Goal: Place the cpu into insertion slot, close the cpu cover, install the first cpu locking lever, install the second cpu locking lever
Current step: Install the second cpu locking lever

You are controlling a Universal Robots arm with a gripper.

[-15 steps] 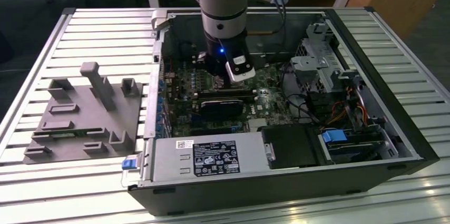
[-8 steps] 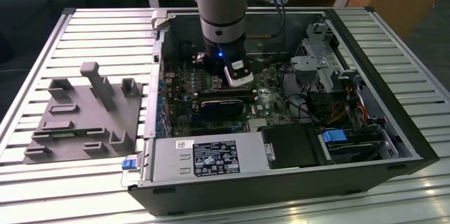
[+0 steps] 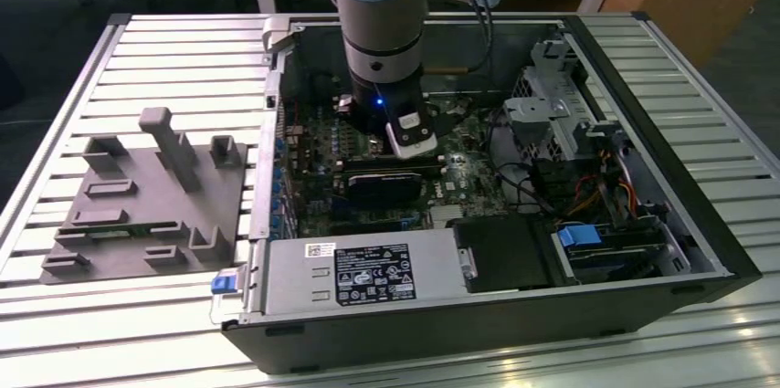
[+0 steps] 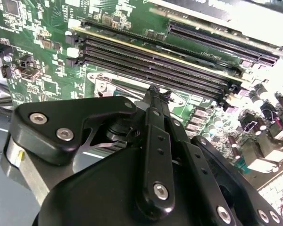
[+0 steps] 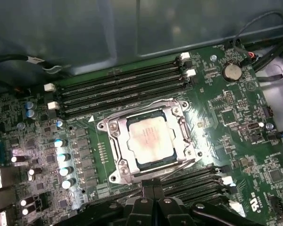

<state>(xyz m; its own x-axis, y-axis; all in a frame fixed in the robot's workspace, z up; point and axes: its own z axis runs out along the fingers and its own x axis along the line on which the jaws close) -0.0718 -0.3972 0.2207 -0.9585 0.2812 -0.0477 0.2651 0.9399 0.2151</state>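
The black gripper (image 5: 153, 207) fills the lower edge of the first wrist view, its jaws pressed together and pinching nothing; in the second wrist view the same closed tips (image 4: 155, 92) stand just above the socket's edge. Directly beyond the jaws, at frame centre of the first wrist view, the small flat square cpu with a silvery-grey metal top (image 5: 150, 136) lies seated in the square dark insertion slot with a metal rim (image 5: 186, 125). The thin silvery metal cpu cover frame (image 5: 120, 148) appears down around the chip, its window showing the chip's top. A thin wire locking lever (image 5: 148, 104) runs along the far side of the frame; whether it is latched cannot be told. Judgement: the chip is light, rigid and fragile, best held by its edges; the levers are springy steel wire, best pushed near their hooked ends. Farther off lie long black memory slots (image 5: 122, 89) on the dark green motherboard (image 5: 236, 117).
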